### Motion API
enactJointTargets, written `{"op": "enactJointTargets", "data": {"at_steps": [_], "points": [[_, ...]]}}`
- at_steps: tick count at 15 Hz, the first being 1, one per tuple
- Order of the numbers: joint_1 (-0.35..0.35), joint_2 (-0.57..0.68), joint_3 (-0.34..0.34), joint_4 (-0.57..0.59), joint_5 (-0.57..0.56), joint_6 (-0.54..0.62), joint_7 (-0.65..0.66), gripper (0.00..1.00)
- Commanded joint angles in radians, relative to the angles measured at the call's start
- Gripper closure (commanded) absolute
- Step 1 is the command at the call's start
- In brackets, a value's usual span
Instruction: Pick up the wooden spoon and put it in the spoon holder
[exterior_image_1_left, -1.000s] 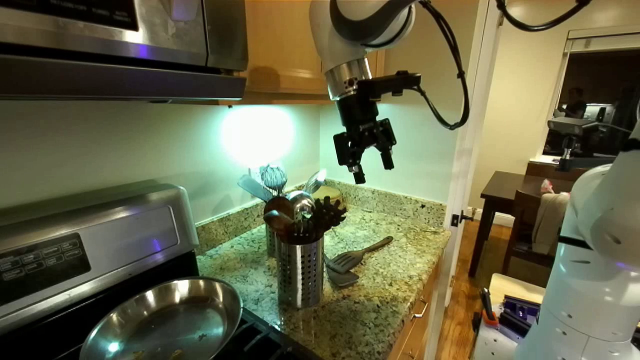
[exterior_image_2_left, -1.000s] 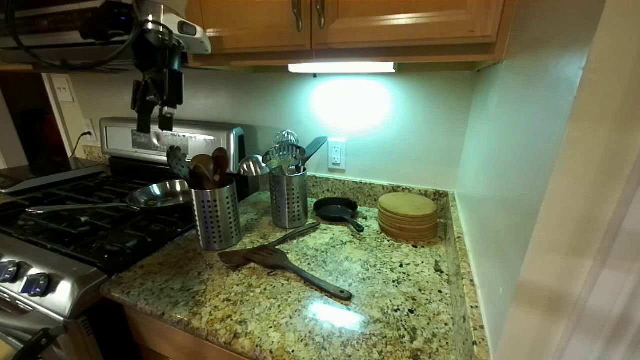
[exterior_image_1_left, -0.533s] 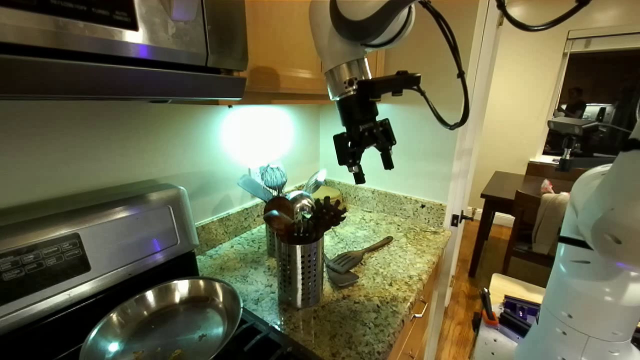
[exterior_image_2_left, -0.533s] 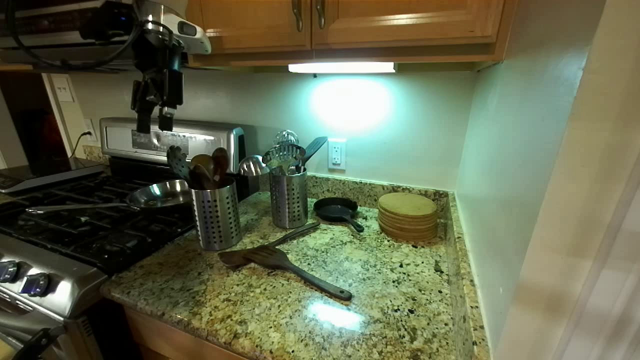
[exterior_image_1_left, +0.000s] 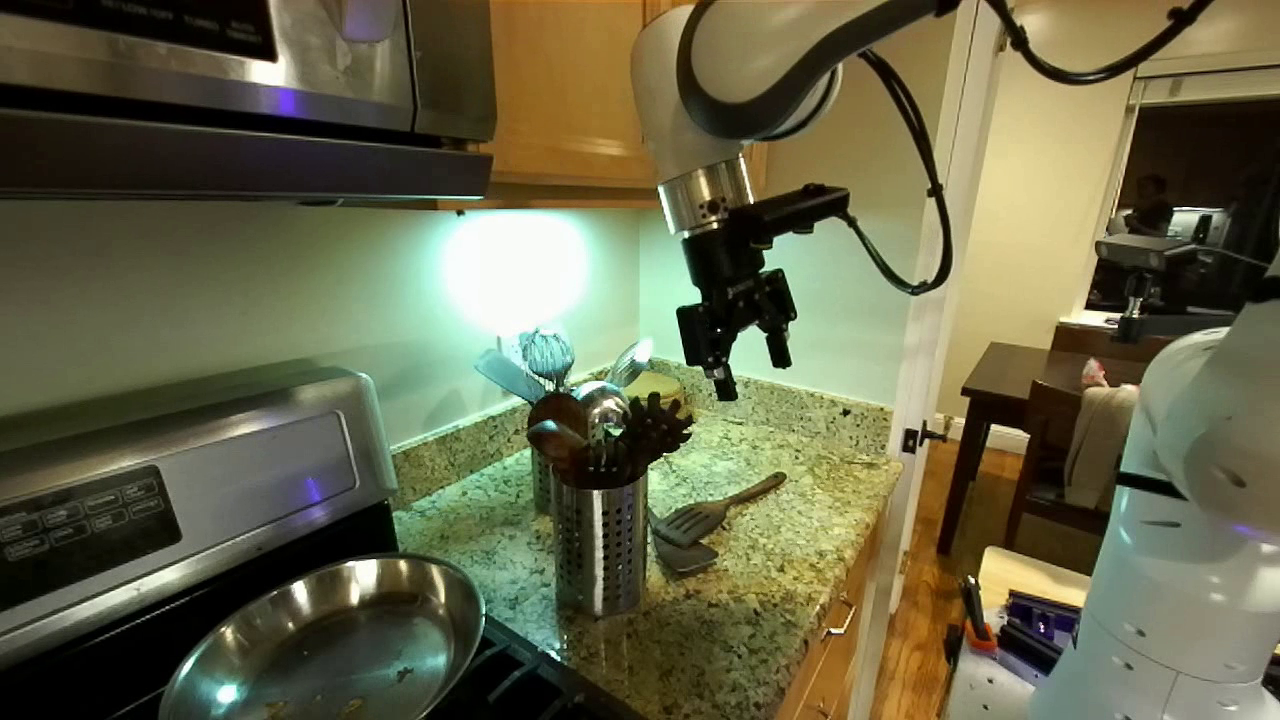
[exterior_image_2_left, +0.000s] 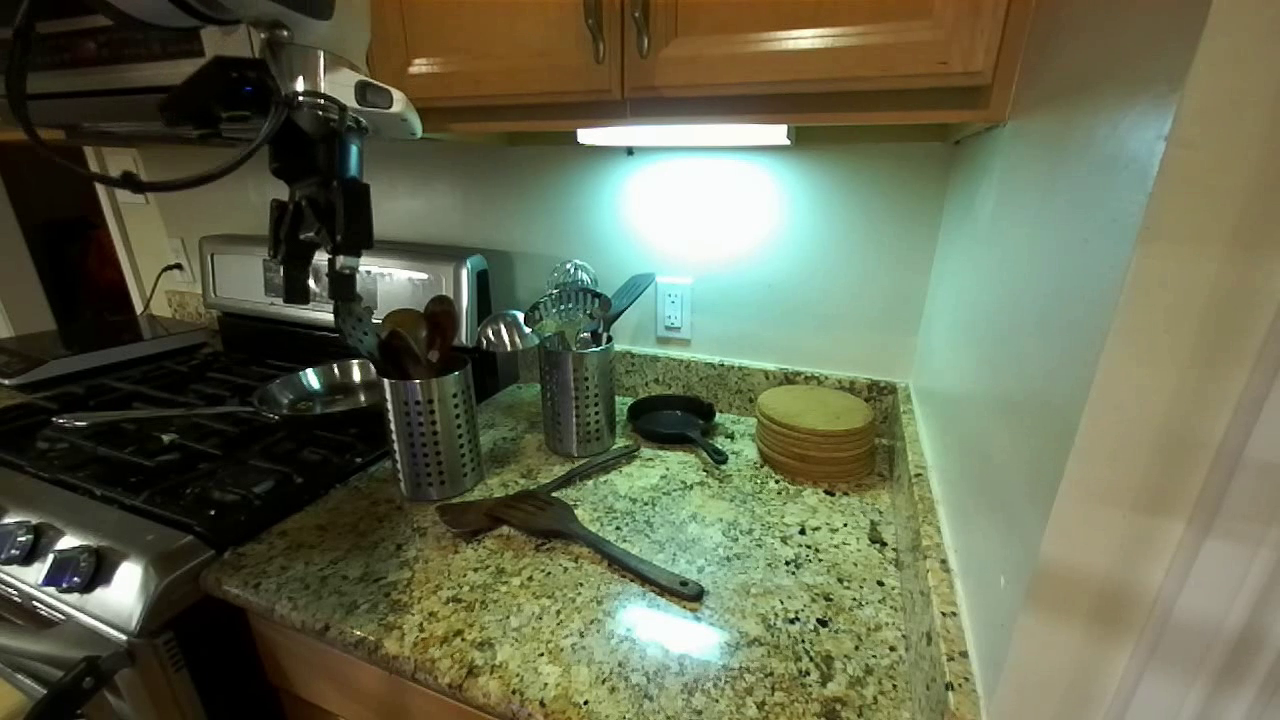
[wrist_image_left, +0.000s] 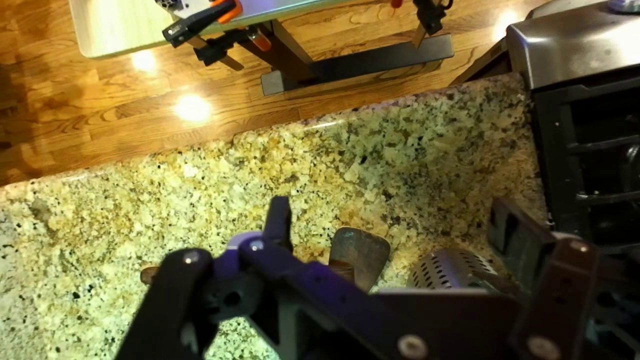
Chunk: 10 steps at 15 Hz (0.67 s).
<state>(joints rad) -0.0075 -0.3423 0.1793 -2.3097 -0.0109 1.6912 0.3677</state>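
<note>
With my gripper (exterior_image_1_left: 753, 370) spread and empty, I may drag the slotted spatula (exterior_image_2_left: 560, 523), because it overlies the lower-centre wooden spoon (exterior_image_2_left: 466, 516).

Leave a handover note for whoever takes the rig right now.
Gripper: open, empty, above the counter.
Wooden spoon: probably the solid-headed utensil on the counter, partly under the slotted turner.
Spoon holder: likely the upright steel canister with wooden utensils in it.
Done: nothing; the spoon is not yet picked up.
Left: grasp the spoon, lift it, put it in the holder.
</note>
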Motion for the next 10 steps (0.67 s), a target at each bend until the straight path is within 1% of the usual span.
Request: {"op": "enactJointTargets", "data": {"at_steps": [1, 4, 7, 8, 9, 10], "points": [[0.023, -0.123, -0.015, -0.172, -0.085, 0.140, -0.050, 0.00], [0.032, -0.188, -0.028, -0.294, -0.155, 0.296, -0.128, 0.00], [0.041, -0.227, -0.056, -0.391, -0.160, 0.472, -0.227, 0.00], [0.043, -0.228, -0.063, -0.405, -0.153, 0.503, -0.259, 0.00], [0.045, -0.228, -0.065, -0.410, -0.149, 0.510, -0.280, 0.00], [0.030, -0.177, -0.046, -0.355, -0.144, 0.459, -0.230, 0.00]]}}
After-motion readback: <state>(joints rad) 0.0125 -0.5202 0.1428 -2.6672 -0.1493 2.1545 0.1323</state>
